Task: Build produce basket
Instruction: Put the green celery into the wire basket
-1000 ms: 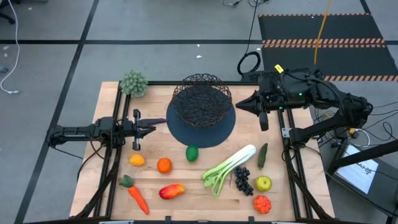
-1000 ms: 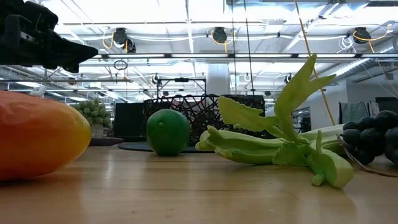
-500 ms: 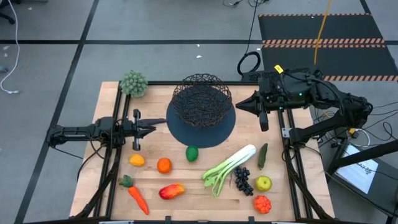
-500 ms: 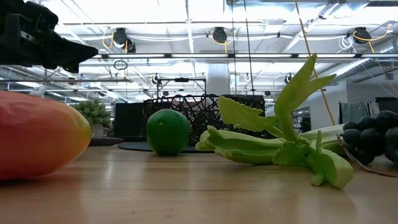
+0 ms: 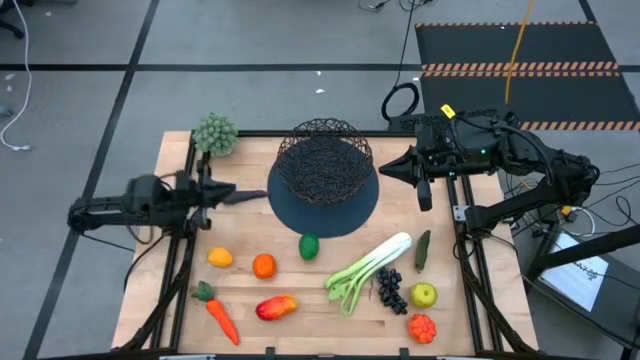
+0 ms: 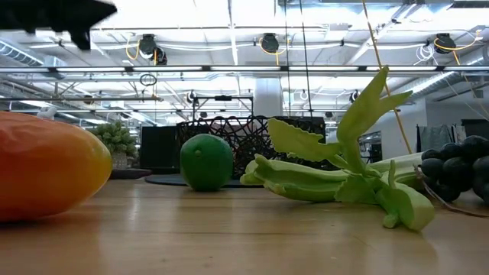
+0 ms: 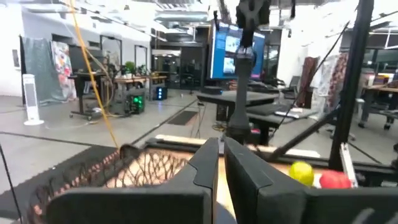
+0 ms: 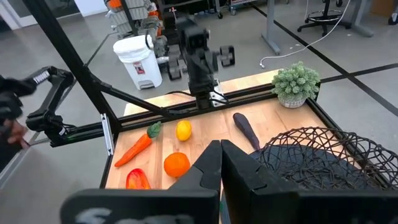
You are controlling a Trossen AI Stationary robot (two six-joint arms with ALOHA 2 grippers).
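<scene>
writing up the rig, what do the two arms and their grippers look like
Both arms are black, slim and jointed. The left gripper and right gripper each end in two tapered dark fingers. The right arm has a bulkier body with a yellow tag, a small green light and loose black cables trailing beside it.

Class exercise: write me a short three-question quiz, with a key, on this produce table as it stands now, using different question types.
1. True or false: the wire basket already holds a piece of produce.
2. Multiple choice: which lies nearest the lime? A) the tomato B) the orange C) the carrot
3. Fill in: the left end effector hangs at the basket's side with its fingers ____; the right end effector waits on the opposite side.

Key:
1. False; the basket is empty, and all produce lies on the wooden table.
2. B.
3. Shut.
</scene>
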